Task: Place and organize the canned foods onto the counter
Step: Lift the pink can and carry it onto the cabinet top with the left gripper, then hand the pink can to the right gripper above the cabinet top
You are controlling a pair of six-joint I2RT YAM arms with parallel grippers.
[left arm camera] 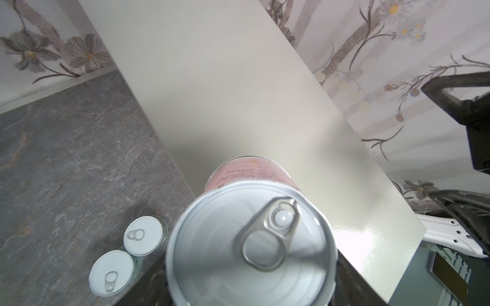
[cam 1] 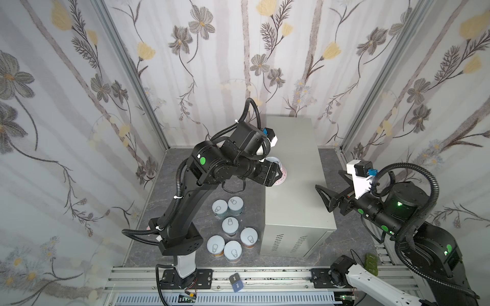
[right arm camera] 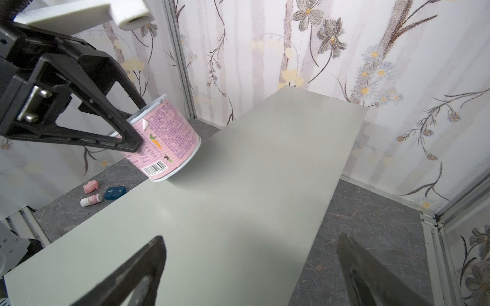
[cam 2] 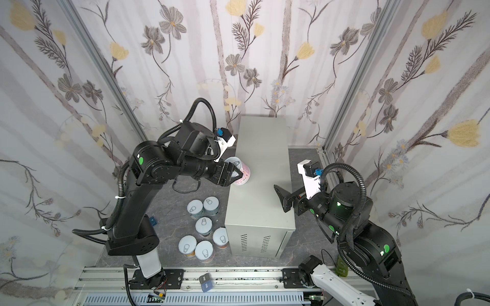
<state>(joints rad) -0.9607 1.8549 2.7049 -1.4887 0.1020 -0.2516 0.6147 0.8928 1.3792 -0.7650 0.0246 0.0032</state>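
Observation:
A pink can (right arm camera: 169, 137) hangs tilted in my left gripper (right arm camera: 138, 122), which is shut on its sides near the lid. Its bottom rim is at the left edge of the counter (right arm camera: 238, 198), touching or just above it. In both top views the can (cam 1: 282, 172) (cam 2: 245, 173) sits at the counter's (cam 1: 291, 148) (cam 2: 262, 148) left side, about halfway along. Its lid (left arm camera: 249, 238) fills the lower middle of the left wrist view. Several more cans (cam 1: 230, 224) (cam 2: 203, 225) (left arm camera: 143, 234) stand upright on the floor left of the counter. My right gripper (cam 1: 330, 181) (right arm camera: 250, 238) is open and empty over the counter's right edge.
On the dark marbled floor beyond the counter lie a pink pig toy (right arm camera: 90, 186), a small white tube (right arm camera: 91, 199) and a dark blue block (right arm camera: 114, 192). An aluminium rail (cam 1: 265, 275) with a blue block (cam 1: 236, 283) runs along the front. Floral walls close three sides.

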